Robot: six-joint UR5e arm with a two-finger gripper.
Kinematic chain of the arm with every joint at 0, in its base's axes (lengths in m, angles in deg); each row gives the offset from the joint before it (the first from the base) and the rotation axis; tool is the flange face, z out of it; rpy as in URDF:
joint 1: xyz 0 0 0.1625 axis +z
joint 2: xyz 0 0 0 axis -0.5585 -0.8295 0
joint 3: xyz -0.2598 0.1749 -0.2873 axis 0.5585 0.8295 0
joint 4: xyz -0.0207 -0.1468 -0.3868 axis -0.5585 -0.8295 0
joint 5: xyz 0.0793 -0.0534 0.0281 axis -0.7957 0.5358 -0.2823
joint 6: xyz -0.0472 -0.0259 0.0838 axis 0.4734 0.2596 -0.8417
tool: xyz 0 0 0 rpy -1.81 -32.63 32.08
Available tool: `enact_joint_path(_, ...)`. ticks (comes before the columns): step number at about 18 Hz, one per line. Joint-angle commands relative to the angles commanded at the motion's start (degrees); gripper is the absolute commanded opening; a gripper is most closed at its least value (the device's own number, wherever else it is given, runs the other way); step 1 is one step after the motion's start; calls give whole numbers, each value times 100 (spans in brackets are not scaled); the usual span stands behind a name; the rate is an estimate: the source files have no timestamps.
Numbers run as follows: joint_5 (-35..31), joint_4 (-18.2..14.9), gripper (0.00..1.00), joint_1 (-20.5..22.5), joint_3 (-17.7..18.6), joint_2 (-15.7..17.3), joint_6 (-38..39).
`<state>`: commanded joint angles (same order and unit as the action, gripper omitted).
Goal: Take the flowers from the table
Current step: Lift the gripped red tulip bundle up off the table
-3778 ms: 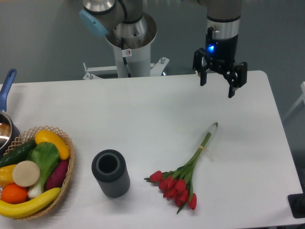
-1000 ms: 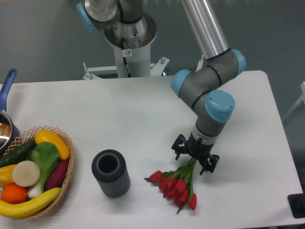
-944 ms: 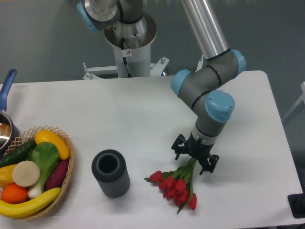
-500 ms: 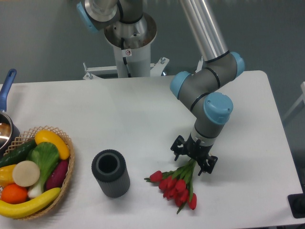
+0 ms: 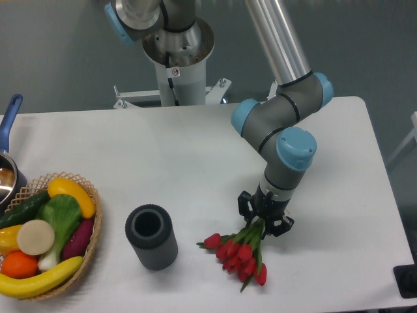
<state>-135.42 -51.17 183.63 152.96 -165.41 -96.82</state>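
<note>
The flowers (image 5: 240, 252), a bunch of red tulip buds on green stems, lie at the front right of the white table (image 5: 195, 156). My gripper (image 5: 264, 217) points straight down over the stems just above the buds, and its fingers are shut on the stems. The upper stems are hidden behind the gripper and wrist. The buds still seem to rest on the tabletop.
A dark grey ribbed cylinder (image 5: 151, 237) stands left of the flowers. A wicker basket (image 5: 49, 233) of fruit and vegetables sits at the front left, with a blue-handled pot (image 5: 8, 163) behind it. The robot base (image 5: 176, 55) rises behind the table's far edge.
The arm came down from the far right of the table onto the stems. In the last half second the fingers closed from a wide spread onto the stems, and the bunch shifted slightly.
</note>
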Motion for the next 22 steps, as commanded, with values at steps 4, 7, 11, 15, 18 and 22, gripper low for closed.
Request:
enact_joint_path(4, 0, 0, 28, 0, -18, 9, 0)
enact_joint_path(7, 9, 0, 27, 0, -44, 9, 9)
enact_joint_path(11, 18, 0, 27, 18, -149, 184, 9)
enact_joint_path(15, 236, 0, 27, 61, -237, 544, 289)
enact_joint_path(18, 605, 0, 27, 149, -255, 825, 316)
enact_joint_path(22, 1413, 0, 27, 202, -264, 1204, 624)
